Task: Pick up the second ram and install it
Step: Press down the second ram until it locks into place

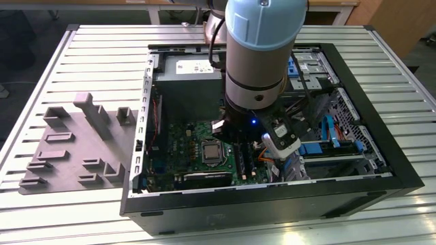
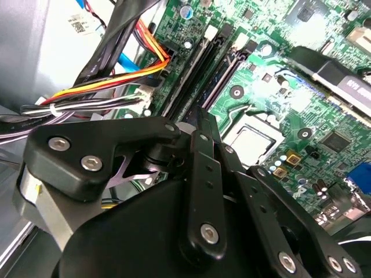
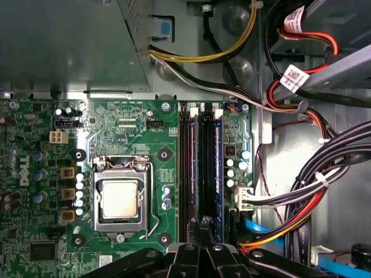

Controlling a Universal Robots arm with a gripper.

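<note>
Even overhead light; glare streaks the slatted bench (image 1: 327, 237) near its front edge, and the green motherboard (image 2: 272, 98) washes out in the second wrist view.

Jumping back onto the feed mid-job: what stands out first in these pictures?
The big arm reaching down into the open computer case on the slatted table dominates the exterior view. In the first wrist view, the gripper hangs right over the long black memory slots, beside the filled processor socket on the green motherboard. A blue stick already stands in the slot nearest the cable bundle.
</note>
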